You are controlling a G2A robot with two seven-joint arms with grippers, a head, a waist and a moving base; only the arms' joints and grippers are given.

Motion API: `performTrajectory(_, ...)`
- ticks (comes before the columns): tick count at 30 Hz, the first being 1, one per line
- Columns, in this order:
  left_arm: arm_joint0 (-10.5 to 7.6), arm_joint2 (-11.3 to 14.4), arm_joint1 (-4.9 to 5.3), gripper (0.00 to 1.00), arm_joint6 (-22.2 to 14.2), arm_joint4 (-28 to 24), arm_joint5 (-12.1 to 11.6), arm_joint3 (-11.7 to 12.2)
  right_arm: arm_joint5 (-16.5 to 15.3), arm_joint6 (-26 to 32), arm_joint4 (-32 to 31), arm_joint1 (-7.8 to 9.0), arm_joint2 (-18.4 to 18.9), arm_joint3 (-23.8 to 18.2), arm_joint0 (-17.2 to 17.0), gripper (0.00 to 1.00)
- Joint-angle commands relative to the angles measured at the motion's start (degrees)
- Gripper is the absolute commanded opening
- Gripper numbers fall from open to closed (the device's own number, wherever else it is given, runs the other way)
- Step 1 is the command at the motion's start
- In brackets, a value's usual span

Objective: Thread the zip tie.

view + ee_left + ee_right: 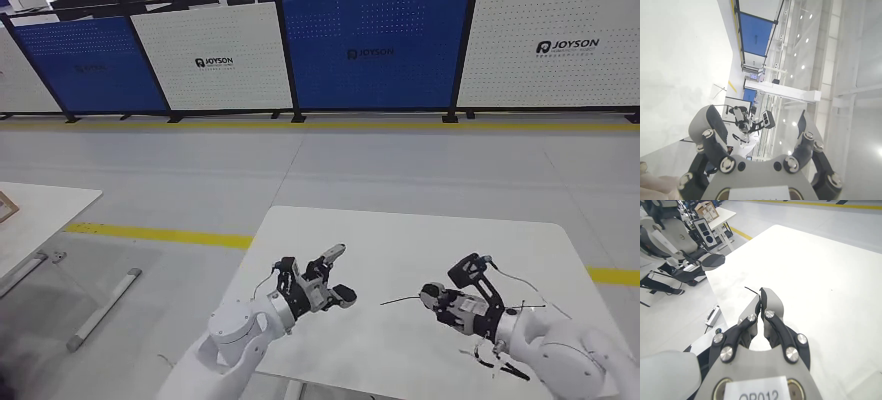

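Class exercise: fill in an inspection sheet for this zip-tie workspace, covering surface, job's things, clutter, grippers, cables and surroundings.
Surface: white table, smooth top.
Job's things: thin black zip tie, tip poking out past shut jaws.
Clutter: one tiny dark speck on the table.
Grippers: right gripper jaws shut on the zip tie; left gripper jaws wide open, holding nothing.
Cables: thin black lead along the right wrist.
Surroundings: blue and white panels, yellow floor line, second table.

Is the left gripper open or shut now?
Open: in the left wrist view the left gripper has its fingers far apart, holding nothing.
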Motion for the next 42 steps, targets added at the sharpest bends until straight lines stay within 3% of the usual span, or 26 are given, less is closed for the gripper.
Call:
performTrajectory(1, 0.05, -0.03, -0.02, 1.00, -0.15, 0.00, 0.00, -0.03, -0.02, 0.01, -0.08, 0.00, 0.01, -0.01, -0.01, 0.00)
performTrajectory(4, 0.05, -0.03, -0.02, 1.00, -0.15, 0.00, 0.00, -0.03, -0.02, 0.01, -0.08, 0.00, 0.01, -0.01, -0.01, 0.00)
performTrajectory(9, -0.37, 3.13, 0.23, 1.00, -2.44, -0.79, 0.00, 2.00, 0.89, -7.76, -13.41, -0.50, -1.85, -1.19, -0.06, 0.00)
performTrajectory(14, -1.79, 7.34, 0.86, 1.00, -3.32, -2.38, 0.00, 4.41, -2.03, -13.39, -25.52, -1.10, -5.26, -2.34, 0.26, 0.00)
performTrajectory(16, -3.14, 9.54, 1.13, 1.00, -3.42, -5.38, 0.00, 6.19, -2.66, -14.60, -28.65, -1.35, -6.36, -2.49, 0.28, 0.00)
performTrajectory(19, -5.49, 9.72, 1.16, 1.00, 0.82, -8.78, 0.00, 7.33, -2.79, -14.95, -28.83, -1.53, -6.92, -2.30, 0.27, 0.00)
performTrajectory(27, -5.43, 9.95, 1.13, 1.00, 0.86, -8.90, 0.00, 7.48, -2.79, -14.95, -28.83, -1.53, -6.92, -2.30, 0.27, 0.00)
performTrajectory(32, -7.41, 13.77, 1.07, 1.00, 1.19, -11.10, 0.00, 10.54, -2.79, -18.02, -35.89, -1.51, -8.04, -3.28, 0.41, 0.00)
performTrajectory(34, -8.79, 16.44, 1.40, 1.00, 1.25, -14.40, 0.00, 12.98, -2.49, -19.22, -40.68, -1.44, -8.16, -4.11, 0.25, 0.00)
performTrajectory(35, -9.85, 17.10, 1.64, 1.00, 2.95, -14.82, 0.00, 13.57, -1.82, -20.05, -41.86, -1.48, -8.22, -4.52, -0.22, 0.00)
performTrajectory(36, -10.64, 17.15, 1.79, 1.00, 4.42, -14.47, 0.00, 13.34, -2.35, -20.91, -41.75, -1.52, -8.29, -5.13, -0.80, 0.00)
performTrajectory(42, -10.64, 17.15, 1.79, 1.00, 4.42, -14.47, 0.00, 13.34, -2.35, -20.91, -41.75, -1.52, -8.29, -5.13, -0.80, 0.00)
